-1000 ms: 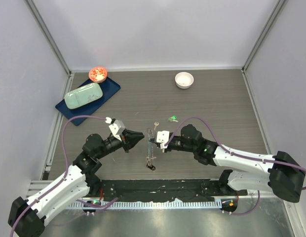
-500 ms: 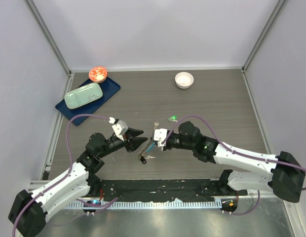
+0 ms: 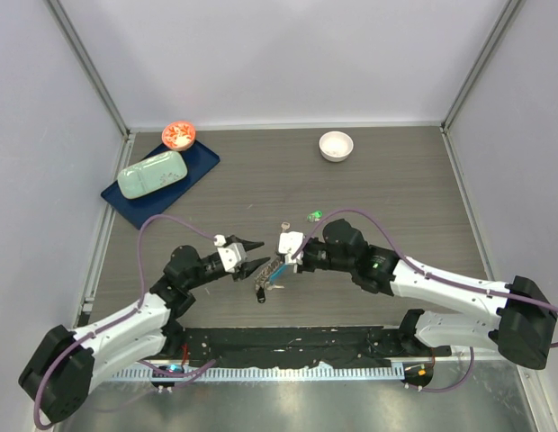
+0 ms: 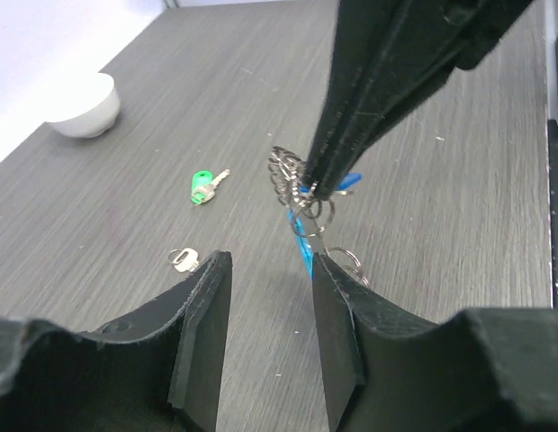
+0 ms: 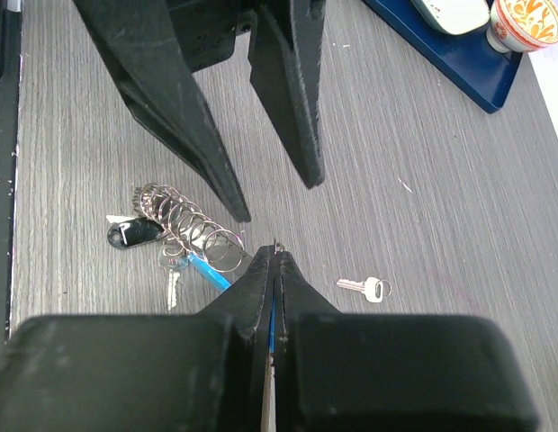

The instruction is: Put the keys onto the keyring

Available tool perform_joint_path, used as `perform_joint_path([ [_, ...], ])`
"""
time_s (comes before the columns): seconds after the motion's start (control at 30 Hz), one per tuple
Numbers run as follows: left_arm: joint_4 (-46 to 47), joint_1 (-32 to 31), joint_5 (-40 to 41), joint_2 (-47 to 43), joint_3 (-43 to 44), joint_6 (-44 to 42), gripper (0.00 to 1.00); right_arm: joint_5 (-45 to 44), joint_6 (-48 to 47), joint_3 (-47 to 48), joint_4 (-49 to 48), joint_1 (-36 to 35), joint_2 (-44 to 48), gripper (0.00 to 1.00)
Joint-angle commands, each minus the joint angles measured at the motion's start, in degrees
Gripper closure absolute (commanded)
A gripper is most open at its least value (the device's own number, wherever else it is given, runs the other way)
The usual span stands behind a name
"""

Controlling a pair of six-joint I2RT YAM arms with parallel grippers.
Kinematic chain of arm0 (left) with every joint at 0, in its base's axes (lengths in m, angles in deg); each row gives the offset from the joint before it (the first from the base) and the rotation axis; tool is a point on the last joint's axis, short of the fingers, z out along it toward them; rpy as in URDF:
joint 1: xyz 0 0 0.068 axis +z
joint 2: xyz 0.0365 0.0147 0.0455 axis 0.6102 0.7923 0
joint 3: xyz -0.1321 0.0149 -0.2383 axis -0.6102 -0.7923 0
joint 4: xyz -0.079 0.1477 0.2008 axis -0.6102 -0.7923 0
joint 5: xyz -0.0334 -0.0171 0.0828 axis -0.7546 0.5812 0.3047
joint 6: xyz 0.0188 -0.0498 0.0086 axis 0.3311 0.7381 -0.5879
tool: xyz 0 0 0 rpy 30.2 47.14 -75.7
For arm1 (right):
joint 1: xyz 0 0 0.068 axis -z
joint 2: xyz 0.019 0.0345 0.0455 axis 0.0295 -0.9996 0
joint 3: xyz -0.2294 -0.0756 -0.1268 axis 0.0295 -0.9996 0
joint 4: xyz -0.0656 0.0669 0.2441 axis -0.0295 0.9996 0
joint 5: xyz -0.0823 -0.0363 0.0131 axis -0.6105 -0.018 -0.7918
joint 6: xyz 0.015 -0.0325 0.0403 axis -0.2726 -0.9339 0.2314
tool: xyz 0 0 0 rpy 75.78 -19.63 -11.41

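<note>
The keyring (image 5: 191,222) is held up over the middle of the table (image 3: 396,180), between the two arms, its silvery loops bunched in a short row. Its light-blue strip (image 5: 210,270) is running out from under them. A black-headed key (image 5: 130,233) is sitting against the far end of the bunch, seemingly already on it.

The right gripper (image 5: 275,261) is pinching the keyring with its jaws pressed together, and a sliver of the blue strip is showing between its fingers. From the left wrist view, its tips are clamping right at the loops. Facing it, the left gripper (image 4: 270,333) is hovering just beside the keyring with its jaws parted and nothing between them.

A plain silver key (image 4: 183,259) is lying loose on the wood just beyond the grippers. A green-headed key (image 4: 202,188) is resting a little farther out. Well apart, toward the back, a white bowl (image 4: 81,103) is standing alone. At the far left, a blue tray (image 3: 193,175) is carrying a pale green block (image 3: 153,173), with an orange patterned bowl (image 3: 178,135) at its back corner.
</note>
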Motion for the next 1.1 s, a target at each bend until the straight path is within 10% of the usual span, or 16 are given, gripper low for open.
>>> perform_joint_path([
  [0.0, 4.3, 0.1, -6.8, 3.6, 3.2, -7.3, 0.56, -1.1, 0.5, 3.6, -0.2, -0.2, 0.9, 0.99],
  [0.73, -1.7, 0.3, -15.9, 14.7, 11.0, -8.0, 0.83, -0.6, 1.7, 4.1, 1.1, -0.2, 2.0, 0.99],
  [1.07, -4.7, 0.3, -14.3, 13.4, 10.3, -9.4, 0.75, -1.9, 1.6, 3.4, 1.3, -0.2, 3.8, 0.99],
])
